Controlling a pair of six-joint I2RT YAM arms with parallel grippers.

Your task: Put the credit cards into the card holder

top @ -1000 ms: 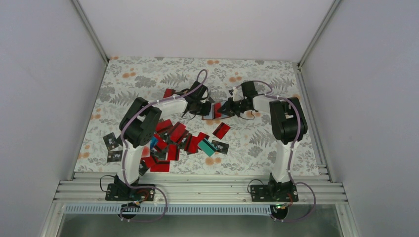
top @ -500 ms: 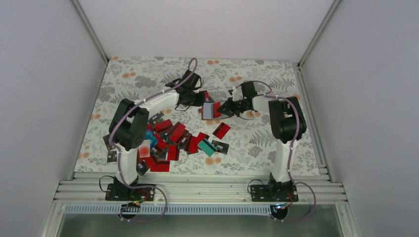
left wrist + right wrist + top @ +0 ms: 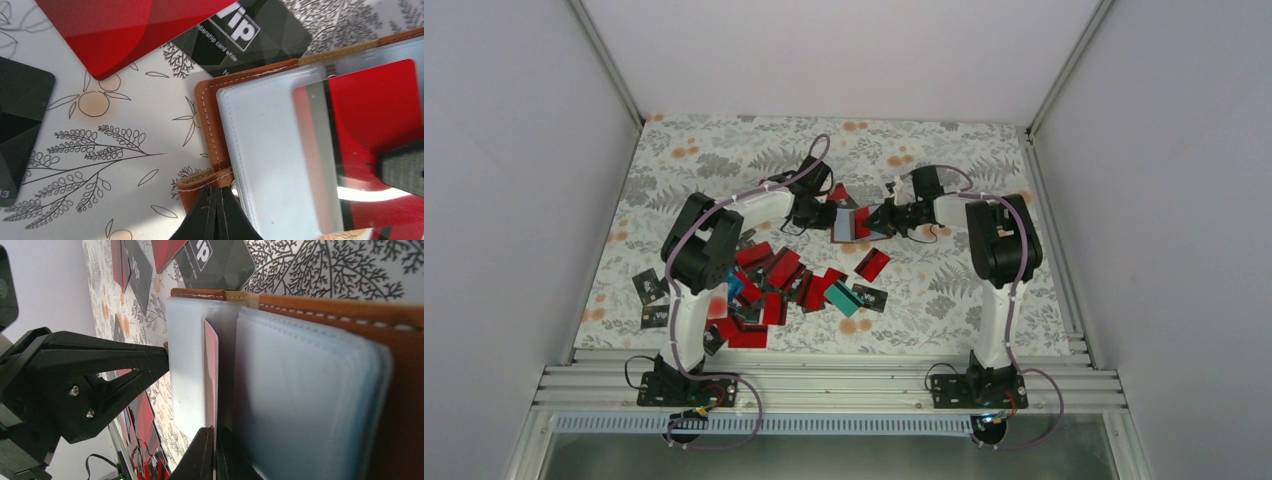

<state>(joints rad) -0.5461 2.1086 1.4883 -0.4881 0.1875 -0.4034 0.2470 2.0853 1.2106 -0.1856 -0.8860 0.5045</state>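
Observation:
The brown card holder (image 3: 847,227) lies open at the middle of the table between both grippers. My left gripper (image 3: 217,197) is shut on the leather tab at its edge (image 3: 204,115); it also shows in the top view (image 3: 823,213). My right gripper (image 3: 215,452) is shut on a red credit card (image 3: 211,375) that stands edge-on between the holder's clear pockets (image 3: 300,390). The same card shows behind a clear pocket in the left wrist view (image 3: 375,110). My right gripper comes in from the right in the top view (image 3: 877,219).
A pile of red, black and teal cards (image 3: 769,282) lies in front of the left arm. One red card (image 3: 872,264) and a black one (image 3: 870,297) lie nearer the middle. A black VIP card (image 3: 250,35) and a red card (image 3: 115,30) lie beside the holder.
My left gripper pulled back from the holder a little, then came back to its left edge. The holder now stands more open. My right gripper has stayed at the holder.

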